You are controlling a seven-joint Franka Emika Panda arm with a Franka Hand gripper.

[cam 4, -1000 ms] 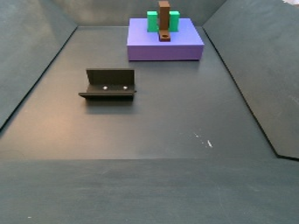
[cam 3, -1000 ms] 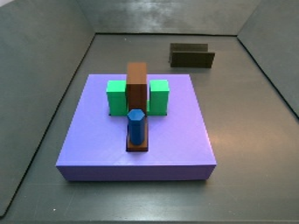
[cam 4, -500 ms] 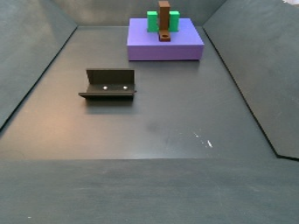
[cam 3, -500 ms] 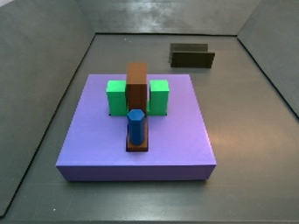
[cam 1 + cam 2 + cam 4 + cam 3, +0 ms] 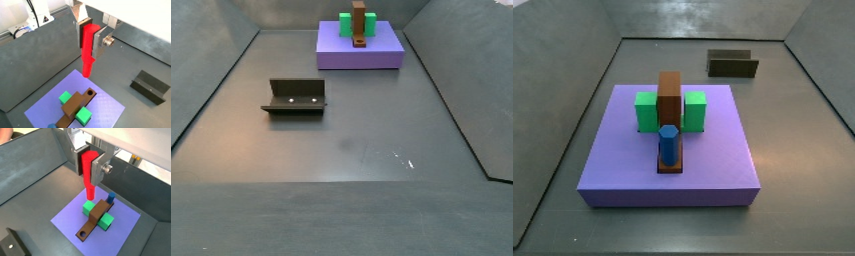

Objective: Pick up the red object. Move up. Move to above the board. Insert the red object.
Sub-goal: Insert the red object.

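Holding the thin bright red peg (image 5: 89,49) tight between its two flat silver fingers (image 5: 101,166), the gripper (image 5: 93,37) hangs high over the big flat purple square board (image 5: 107,108). Both wrist views show the red peg pointing down, well above the board and not touching it. On the board (image 5: 714,165) a brown bar (image 5: 671,100) stands between two green blocks (image 5: 694,111), with a blue peg (image 5: 669,144) at its near end. A dark L-shaped fixture (image 5: 295,97) sits on the gray floor (image 5: 358,135), well apart from the board (image 5: 358,54). Neither side view shows the gripper.
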